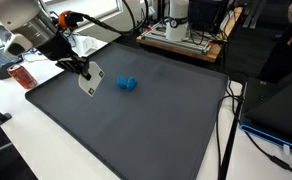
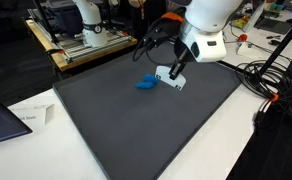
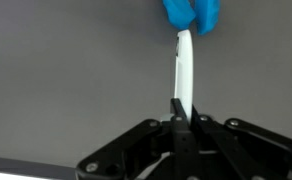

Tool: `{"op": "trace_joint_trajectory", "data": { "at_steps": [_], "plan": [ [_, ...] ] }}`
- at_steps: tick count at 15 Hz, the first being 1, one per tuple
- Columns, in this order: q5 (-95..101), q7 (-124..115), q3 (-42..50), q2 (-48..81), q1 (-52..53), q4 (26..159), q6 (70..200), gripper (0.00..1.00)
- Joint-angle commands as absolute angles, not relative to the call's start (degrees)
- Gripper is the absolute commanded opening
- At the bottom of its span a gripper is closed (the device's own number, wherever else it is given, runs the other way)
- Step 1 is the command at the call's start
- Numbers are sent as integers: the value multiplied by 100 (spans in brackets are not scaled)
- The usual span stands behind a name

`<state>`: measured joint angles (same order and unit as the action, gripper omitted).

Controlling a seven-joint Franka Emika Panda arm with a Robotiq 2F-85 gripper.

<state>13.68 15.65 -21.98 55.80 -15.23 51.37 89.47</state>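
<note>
The gripper is clenched on a white flat piece, which the wrist view shows edge-on as a thin strip held between the black fingers. In both exterior views the arm reaches down over the grey mat, and the white flat piece hangs tilted below the gripper. I cannot tell whether its lower edge touches the surface. It hangs near the edge of the mat on the arm's side, well away from the opposite edge.

Just beyond the piece lies a small blue object, crumpled in shape and resting on the mat near the white flat piece. The wrist view shows the blue object right past the far end of the strip, and the two look close to touching there. In an exterior view the blue object lies just beside the white flat piece, below the gripper.

Further out, the mat covers most of the white table. Off the mat's corner stands a red can. Past the far edge sits an equipment rack with cables.
</note>
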Motion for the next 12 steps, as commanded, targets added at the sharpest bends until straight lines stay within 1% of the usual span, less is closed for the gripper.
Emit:
{"op": "trace_joint_trajectory", "data": {
  "at_steps": [1, 3, 4, 12],
  "plan": [
    [985, 1768, -2547, 4792, -2119, 6512, 9362, 1],
    [812, 1865, -2720, 4549, -2409, 7005, 9529, 1],
    [121, 2191, -2006, 4265, -2123, 7253, 9653, 1],
    [-1455, 3629, -1094, 3022, -2201, 9254, 10223, 1]
  ]
}}
